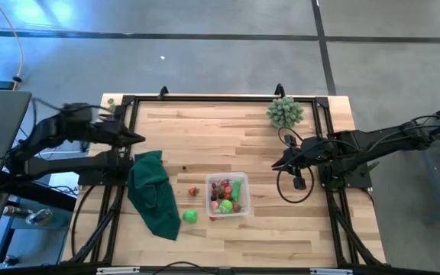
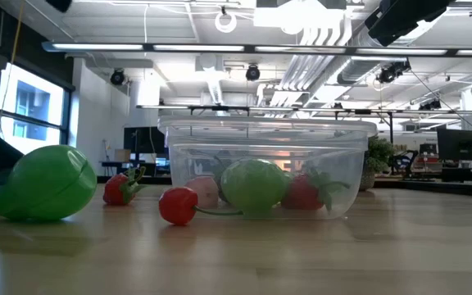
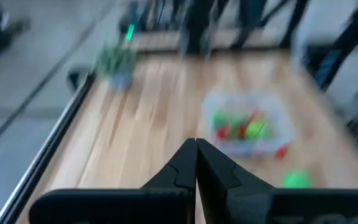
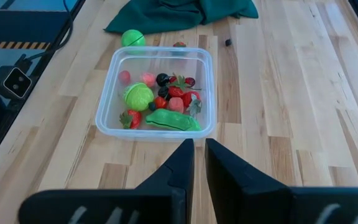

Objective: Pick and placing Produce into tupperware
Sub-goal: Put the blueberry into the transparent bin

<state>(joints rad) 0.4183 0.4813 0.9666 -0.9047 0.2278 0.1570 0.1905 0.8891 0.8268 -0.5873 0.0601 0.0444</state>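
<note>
The clear tupperware [image 1: 247, 208] stands on the wooden table's near middle, with several red, pink and green pieces of produce [image 4: 166, 102] lying in it. Outside it, a round green piece [image 1: 190, 216], a red piece [image 1: 193, 191] and a small red one [image 2: 178, 205] rest on the wood on its left. My left gripper [image 1: 137, 139] hangs shut above the table's left edge, beside the dark green cloth [image 1: 153, 192]. My right gripper [image 4: 199, 146] hangs above the table to the container's right. It is shut but for a narrow slit, with nothing in it.
A pale green spiky plant [image 1: 285, 112] stands at the far right corner. The crumpled green cloth lies left of the container. A tiny dark bit [image 4: 228, 42] lies on the wood to the right of the cloth's far part. A black frame [image 1: 205, 98] rims the table. Bare wood stretches across the far middle.
</note>
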